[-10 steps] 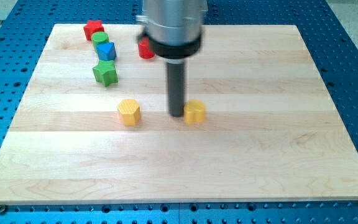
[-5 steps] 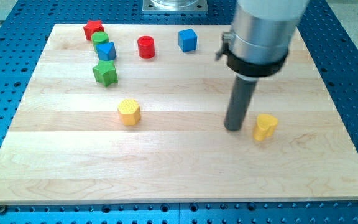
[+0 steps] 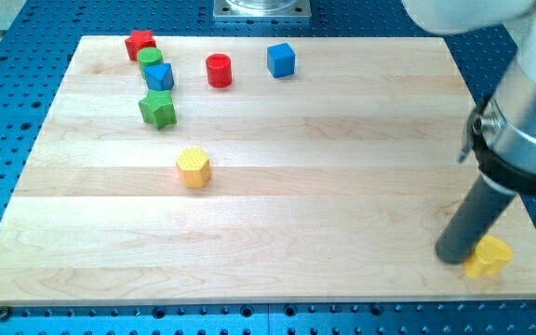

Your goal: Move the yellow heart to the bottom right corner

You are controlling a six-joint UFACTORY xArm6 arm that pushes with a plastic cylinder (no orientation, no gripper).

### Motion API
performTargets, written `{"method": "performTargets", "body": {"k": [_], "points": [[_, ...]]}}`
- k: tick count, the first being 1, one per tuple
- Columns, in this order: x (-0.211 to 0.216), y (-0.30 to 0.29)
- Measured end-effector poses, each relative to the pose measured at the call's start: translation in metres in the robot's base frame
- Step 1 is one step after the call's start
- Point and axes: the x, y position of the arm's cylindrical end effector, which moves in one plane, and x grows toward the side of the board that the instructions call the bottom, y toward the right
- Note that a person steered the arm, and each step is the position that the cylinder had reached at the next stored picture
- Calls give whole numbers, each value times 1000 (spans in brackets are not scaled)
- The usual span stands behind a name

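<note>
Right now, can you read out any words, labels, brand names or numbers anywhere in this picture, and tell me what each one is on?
None: no text, number or sign is readable anywhere in the camera view.
The wooden board is bare wood.
The blocks, including the yellow heart beside my tip and the yellow hexagon, carry no markings.
The blue perforated table shows only holes.

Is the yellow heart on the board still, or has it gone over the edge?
On the board. The yellow heart sits flat on the wood in the bottom right corner, inside both edges, with my tip against its left side.
</note>
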Motion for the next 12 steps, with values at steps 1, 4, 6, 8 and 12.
{"method": "performTargets", "body": {"k": [1,4,6,8,12], "points": [[2,-59],[29,25],[21,108],[-5,90],[-122,0]]}}
